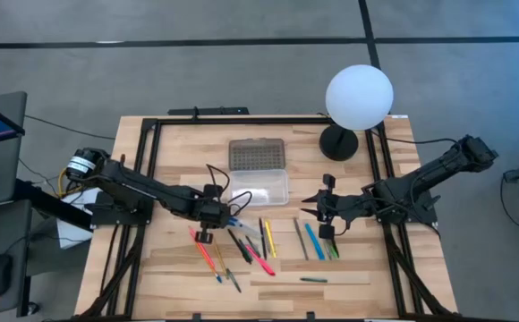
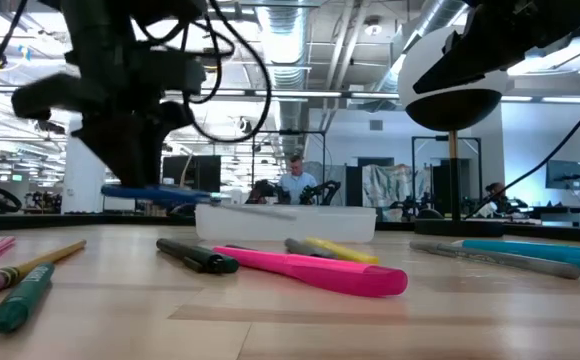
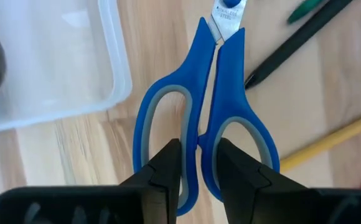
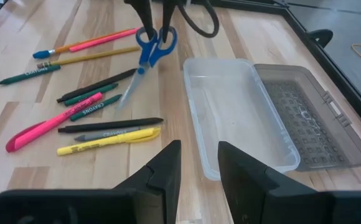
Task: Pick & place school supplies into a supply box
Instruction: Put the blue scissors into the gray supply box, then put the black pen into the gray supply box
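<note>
High view: the left gripper [image 1: 208, 217] sits at table centre, just beside the near-left corner of the small clear plastic supply box [image 1: 261, 186], whose grey gridded lid [image 1: 257, 153] lies folded open on the far side. The right gripper [image 1: 324, 211] hovers right of the box, above a cluster of blue and green pens [image 1: 318, 240]. Loose pink, yellow, black and green pens and markers are strewn on the wooden table [image 1: 170, 268] in front of the box. A black lamp with a white globe shade [image 1: 359, 94] stands at the far right.

Low view: a thick pink highlighter [image 2: 310, 270] lies nearest, with a yellow marker [image 2: 338, 250] and a black pen [image 2: 195, 256] behind it, and a green crayon [image 2: 20, 296] at left. The small blue-handled scissors [image 2: 155, 193] hang level above the table under the dark left arm, short of the box's clear wall [image 2: 285, 222]. A person sits far off in the room.

Left wrist view: the 2 dark fingers [image 3: 162, 180] pinch the scissors' inner handle bars [image 3: 199, 118] between them, jaws narrow, holding. The box corner [image 3: 115, 74] is just beside the handles.

Right wrist view: the right gripper's fingers [image 4: 165, 171] stand apart with nothing between them, above the box's near end. The box tray [image 4: 236, 112] holds no supplies. The scissors [image 4: 152, 46] hang from the left gripper beyond it, blades about level above the table.
</note>
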